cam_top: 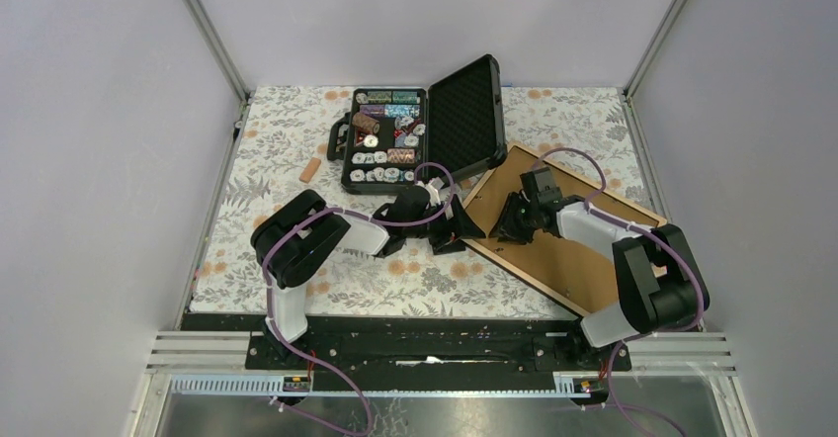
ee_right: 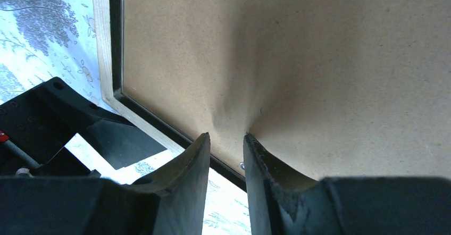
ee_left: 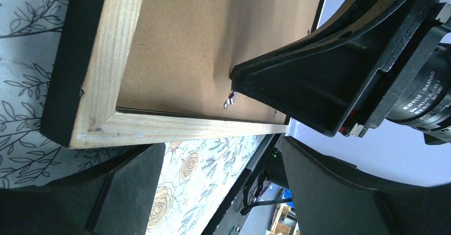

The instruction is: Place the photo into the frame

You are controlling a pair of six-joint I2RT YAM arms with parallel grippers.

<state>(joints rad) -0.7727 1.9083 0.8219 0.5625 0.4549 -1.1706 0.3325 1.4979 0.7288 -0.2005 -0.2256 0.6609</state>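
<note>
While both arms reach toward centre, the count is: one frame (cam_top: 524, 276), one brown backing board (cam_top: 573, 264), several metal tabs (ee_right: 242, 166), one open chip case (cam_top: 466, 116), one small brown cylinder (cam_top: 310, 170), two pincers.

Frame lies back-up on the surface (cam_top: 267, 140) at 3 o'clock of centre, set diagonally, light-wood rim up, board inside the rim. Its 3 o'clock corner reaches the surface's right edge. Its 12 o'clock corner sits just beside the case lid; can't tell if they touch.

Right pincer (cam_top: 504, 227): fingers a narrow slit apart, tips on the board near the frame's 9 o'clock corner, a tab just beside them. Can't tell if anything is clamped.

Left pincer (ee_left: 220, 147): jaws wide apart, holding nothing, just outside that same corner and close to the right pincer.

Case stands at 12 o'clock, chips (cam_top: 385, 135) inside, lid up. Cylinder is at 10 o'clock, well apart. Bare floral surface runs from 7 to 9 o'clock.
</note>
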